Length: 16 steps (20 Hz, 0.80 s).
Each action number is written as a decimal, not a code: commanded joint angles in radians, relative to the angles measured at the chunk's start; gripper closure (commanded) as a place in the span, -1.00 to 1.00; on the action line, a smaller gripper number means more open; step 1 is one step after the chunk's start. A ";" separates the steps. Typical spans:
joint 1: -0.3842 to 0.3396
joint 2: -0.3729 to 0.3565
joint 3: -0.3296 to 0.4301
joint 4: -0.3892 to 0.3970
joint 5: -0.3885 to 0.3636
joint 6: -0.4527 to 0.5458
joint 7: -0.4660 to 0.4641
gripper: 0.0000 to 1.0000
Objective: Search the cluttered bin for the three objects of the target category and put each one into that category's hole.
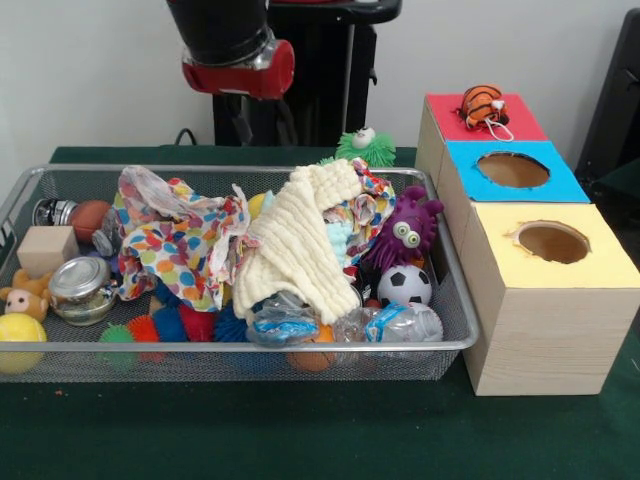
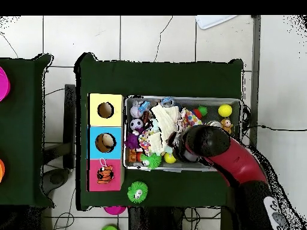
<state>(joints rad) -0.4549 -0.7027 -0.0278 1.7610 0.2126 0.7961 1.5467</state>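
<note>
The bin [image 1: 20, 190] is a wide silver wire mesh basket on the green table, and it also shows in the overhead view [image 2: 180, 97]. It holds a cream knit cloth [image 1: 300, 245], a polka-dot cloth [image 1: 175, 245], a purple toy with big eyes [image 1: 405, 232], a small soccer ball [image 1: 405, 286], a crushed plastic bottle [image 1: 400, 322], a glass jar [image 1: 80, 288], a wooden block [image 1: 45, 248] and a yellow ball [image 1: 20, 335]. Three boxes stand beside it. The yellow [image 1: 553, 243] and blue [image 1: 513, 170] ones have open holes. A striped tiger toy [image 1: 483, 105] lies on the red one. The red and black arm [image 1: 235, 50] shows, with the gripper's dark fingers just below the red wrist.
A green spiky toy [image 1: 365, 148] sits on the table behind the bin, next to the red box [image 2: 105, 173]. In the overhead view the arm [image 2: 207, 144] covers the bin's middle right. Spiky balls [image 1: 165, 325] and a small basketball [image 1: 90, 218] lie among the clutter.
</note>
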 commanded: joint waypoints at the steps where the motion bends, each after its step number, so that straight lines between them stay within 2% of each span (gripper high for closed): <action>1: 0.004 -0.009 -0.058 -0.160 -0.116 0.067 0.111 -1.00; 4: 0.003 0.007 -0.071 -0.229 -0.193 0.035 0.051 -1.00; 7: -0.007 0.020 -0.055 -0.294 -0.275 0.053 -0.039 -1.00; 16: -0.068 0.024 0.041 -0.358 -0.360 -0.005 -0.116 -1.00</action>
<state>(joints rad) -0.4774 -0.7092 -0.0802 1.4971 -0.0663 0.8081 1.5467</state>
